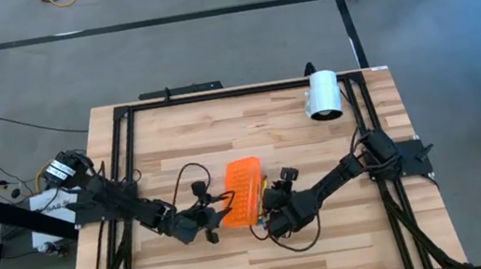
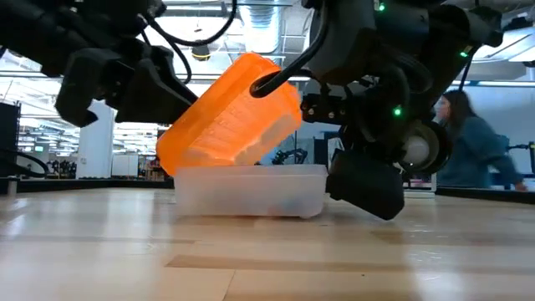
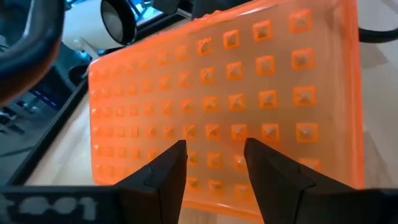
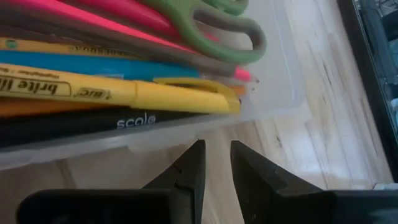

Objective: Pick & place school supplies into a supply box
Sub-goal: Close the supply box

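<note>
The small rectangular clear plastic supply box [image 2: 249, 191] is sitting on the light wooden surface [image 1: 221, 128] near its middle, between the two arms. Its ridged translucent orange lid [image 2: 230, 113] is standing tilted, half raised over the base. Inside, the school supplies are lying lengthwise: a yellow highlighter [image 4: 118, 92], a blue pen [image 4: 68, 60], a pink pen [image 4: 130, 14] and green-handled scissors [image 4: 214, 25].

The left gripper [image 3: 214, 165] is positioned directly at the lid's outer face, its jaws released with a gap between them and nothing held. The right gripper [image 4: 216, 165] is hovering just beside the box's near wall, jaws parted narrowly and empty.

Risks, as judged:
- The lid is resting unsupported at an angle; a push from the left jaws could slam it or slide the whole box, since nothing is bracing the light base.
- The scissors' handles are riding high on the pile and could be stopping the lid from seating.
- The right jaws, being so close to the wall, could be nudging the box sideways.

A white cylinder [image 1: 323, 95] is lying on its side well apart, near the far edge.
</note>
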